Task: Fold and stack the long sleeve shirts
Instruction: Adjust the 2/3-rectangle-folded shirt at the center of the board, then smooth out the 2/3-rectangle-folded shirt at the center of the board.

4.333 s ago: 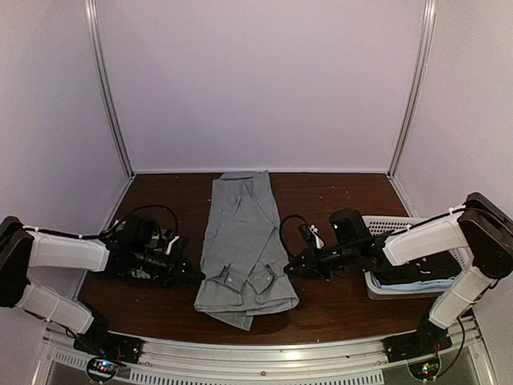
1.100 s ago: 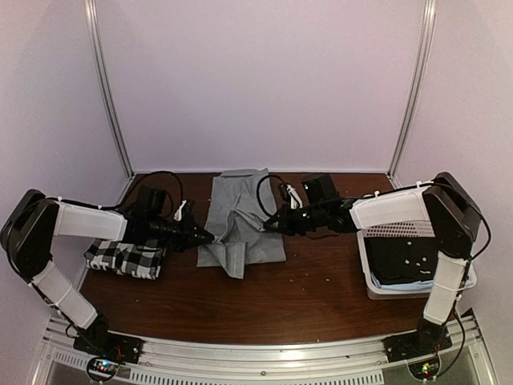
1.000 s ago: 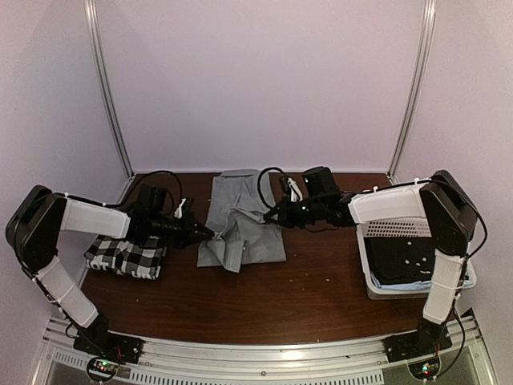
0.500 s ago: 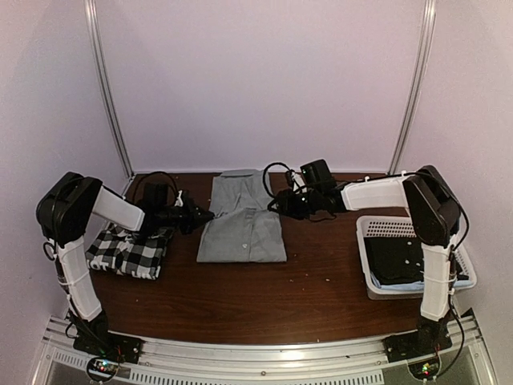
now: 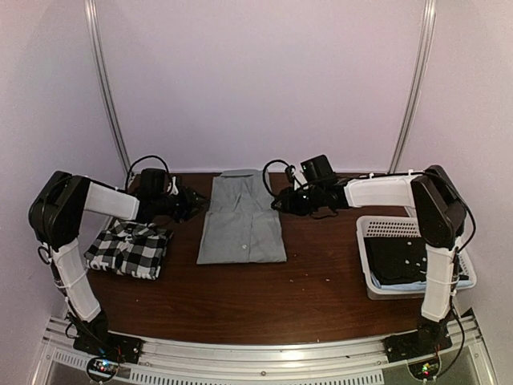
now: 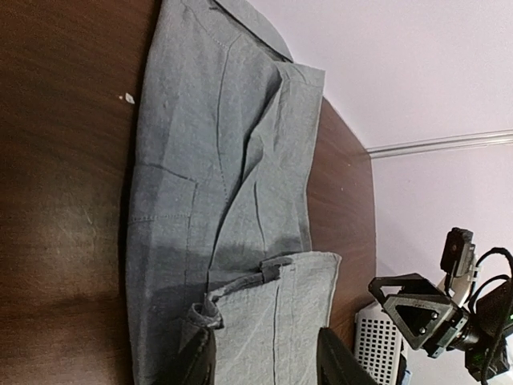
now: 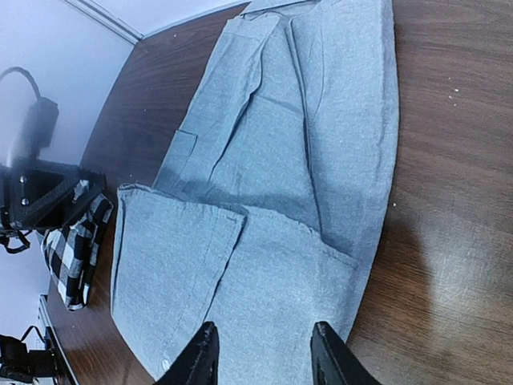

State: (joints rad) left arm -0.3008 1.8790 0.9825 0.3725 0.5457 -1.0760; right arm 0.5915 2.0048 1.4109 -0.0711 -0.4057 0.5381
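The plain grey long sleeve shirt (image 5: 240,223) lies flat in the middle of the table, its lower third folded up over the middle. My left gripper (image 5: 195,205) sits at the shirt's left edge near the far end. In the left wrist view it (image 6: 264,357) stands open over the folded layer of the grey shirt (image 6: 216,160), gripping nothing. My right gripper (image 5: 278,204) is at the shirt's right edge. In its own view it (image 7: 264,353) is open above the grey shirt (image 7: 304,160). The checked shirt (image 5: 128,249) lies folded at the left.
A white perforated basket (image 5: 393,227) with dark and light blue clothes in it stands at the right. The booth's back wall runs just behind the shirt's collar end. Bare brown tabletop (image 5: 304,297) lies between the shirt and the arm bases.
A second ago both grippers held the shirt's near end bunched and raised. They carried it to the middle of the shirt, opened and let go; the fold now lies flat.
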